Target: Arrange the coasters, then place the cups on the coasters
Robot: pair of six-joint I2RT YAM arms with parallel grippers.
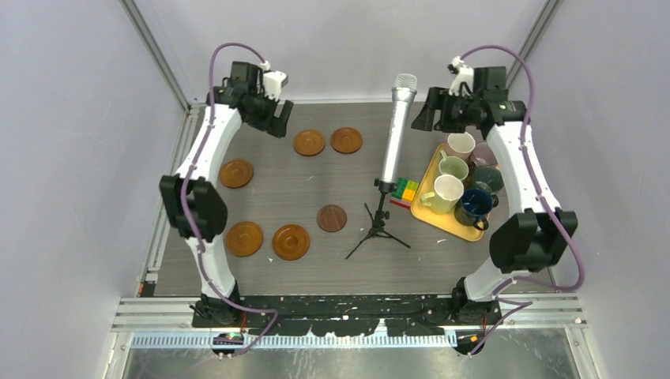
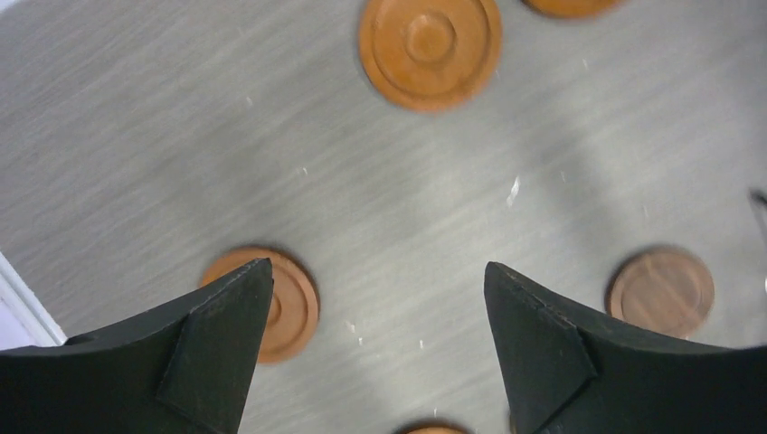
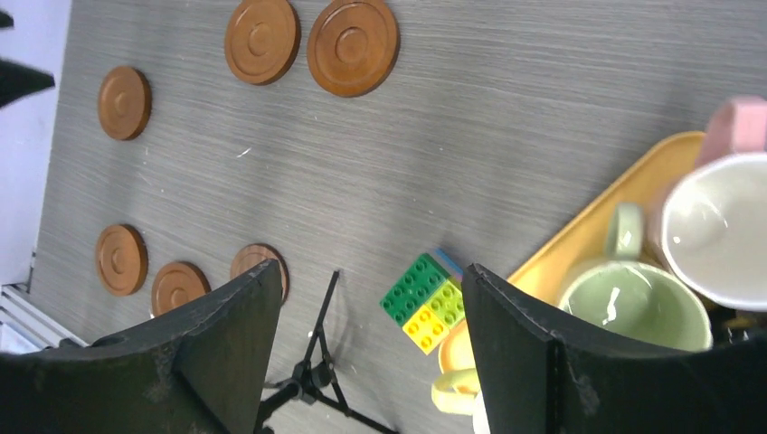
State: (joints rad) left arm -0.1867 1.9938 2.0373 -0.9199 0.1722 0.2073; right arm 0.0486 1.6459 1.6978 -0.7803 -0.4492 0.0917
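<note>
Six brown coasters (image 1: 309, 143) flat on the desk (image 1: 348, 253) left of the microphone (image 1: 395, 138), six cups (image 1: 442, 193) crowded on a yellow tray (image 1: 462, 230) right of it, left pincer (image 2: 378, 271) spread apart, empty, right pincer (image 3: 371, 271) likewise apart, empty

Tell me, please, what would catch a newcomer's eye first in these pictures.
The silver microphone on its black tripod stands out most, rising from the middle of the table. To its right, a yellow tray is crowded with cups of several colours. Across the left half lie six round brown coasters, all bare, with the darker coaster beside the tripod.
</note>
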